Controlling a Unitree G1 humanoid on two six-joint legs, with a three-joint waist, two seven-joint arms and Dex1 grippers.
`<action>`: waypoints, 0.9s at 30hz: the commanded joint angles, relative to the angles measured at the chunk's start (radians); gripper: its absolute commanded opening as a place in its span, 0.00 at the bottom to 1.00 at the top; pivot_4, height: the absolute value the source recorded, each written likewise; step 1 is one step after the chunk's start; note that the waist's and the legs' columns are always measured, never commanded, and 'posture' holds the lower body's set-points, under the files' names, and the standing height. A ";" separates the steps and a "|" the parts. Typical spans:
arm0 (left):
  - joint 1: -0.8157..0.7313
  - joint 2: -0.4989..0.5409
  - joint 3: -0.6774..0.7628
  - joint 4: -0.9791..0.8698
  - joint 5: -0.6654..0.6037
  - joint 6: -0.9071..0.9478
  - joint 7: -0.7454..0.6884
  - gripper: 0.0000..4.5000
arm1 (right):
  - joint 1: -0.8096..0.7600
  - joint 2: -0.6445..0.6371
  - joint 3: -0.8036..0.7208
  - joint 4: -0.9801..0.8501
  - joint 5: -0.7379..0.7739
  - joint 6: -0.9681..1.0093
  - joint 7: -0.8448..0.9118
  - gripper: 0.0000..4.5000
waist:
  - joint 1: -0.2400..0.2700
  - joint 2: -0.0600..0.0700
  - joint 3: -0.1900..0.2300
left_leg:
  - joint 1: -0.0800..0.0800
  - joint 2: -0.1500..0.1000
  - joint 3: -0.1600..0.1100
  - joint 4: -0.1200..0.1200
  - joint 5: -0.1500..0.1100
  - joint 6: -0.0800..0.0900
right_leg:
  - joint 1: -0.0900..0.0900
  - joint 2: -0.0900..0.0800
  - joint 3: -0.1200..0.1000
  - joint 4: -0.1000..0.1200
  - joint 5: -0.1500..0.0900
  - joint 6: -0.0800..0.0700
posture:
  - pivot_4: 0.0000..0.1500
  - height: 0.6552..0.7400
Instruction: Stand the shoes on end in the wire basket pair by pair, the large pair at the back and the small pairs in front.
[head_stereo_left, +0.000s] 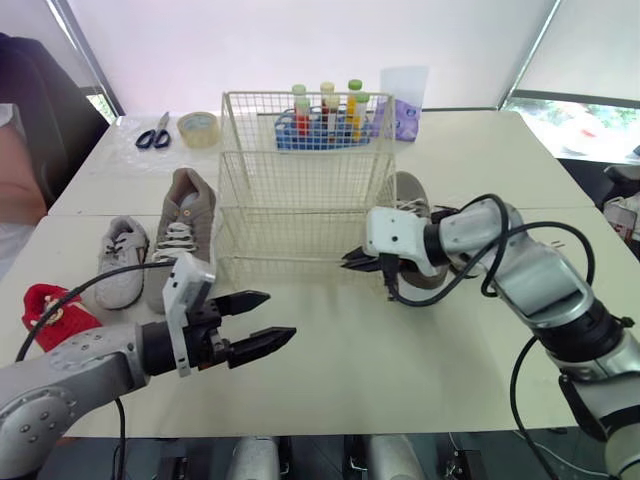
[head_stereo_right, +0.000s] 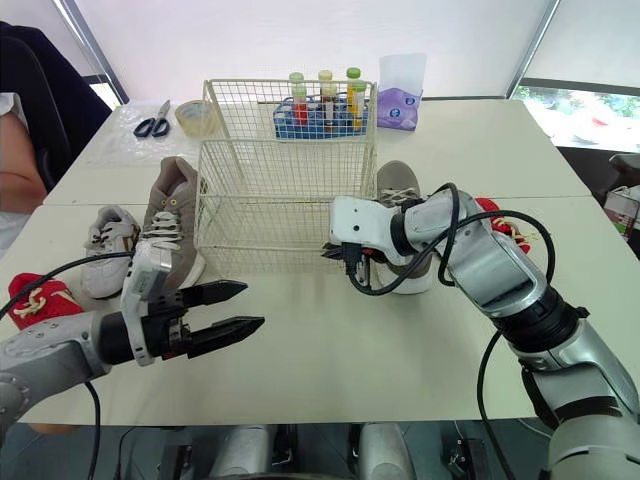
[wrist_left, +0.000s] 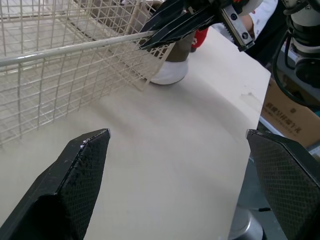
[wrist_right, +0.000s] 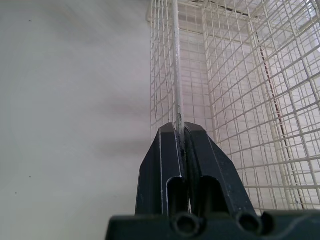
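At the front rim of the wire basket (head_stereo_left: 300, 205), the right gripper (head_stereo_left: 350, 260) is clamped on the wire — a careless pull could tip the empty basket. Nearby the left gripper (head_stereo_left: 280, 315) hangs spread apart — shoes (head_stereo_left: 185, 215) lie on the table (head_stereo_left: 400, 360) either side.

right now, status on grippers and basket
Right gripper shut on wire basket rim. Left gripper open, empty. Basket empty; grey shoe, white shoe beside it.
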 joint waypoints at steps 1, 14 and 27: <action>0.007 -0.007 0.019 -0.001 -0.014 -0.006 -0.011 1.00 | -0.003 0.003 -0.065 -0.065 0.064 0.023 0.019 0.31 | 0.002 0.000 0.000 | 0.000 0.000 0.000 0.000 0.000 0.000 | 0.000 0.000 0.000 0.000 0.000 0.000 | 1.00 0.95; -0.059 -0.018 0.029 0.039 -0.089 0.003 -0.043 1.00 | -0.241 0.068 -0.863 0.175 0.658 0.651 -0.207 0.71 | 0.012 -0.003 -0.001 | 0.000 -0.001 0.000 0.000 -0.001 0.002 | 0.001 -0.001 0.000 0.000 0.000 0.000 | 1.00 0.95; -0.165 -0.183 -0.200 0.035 0.002 -0.013 -0.020 1.00 | 0.571 0.225 -1.168 -0.328 0.633 0.525 -0.554 0.99 | 0.025 -0.002 -0.004 | 0.005 -0.002 0.000 -0.001 -0.001 0.002 | 0.003 0.003 0.007 0.001 -0.002 0.003 | 1.00 0.95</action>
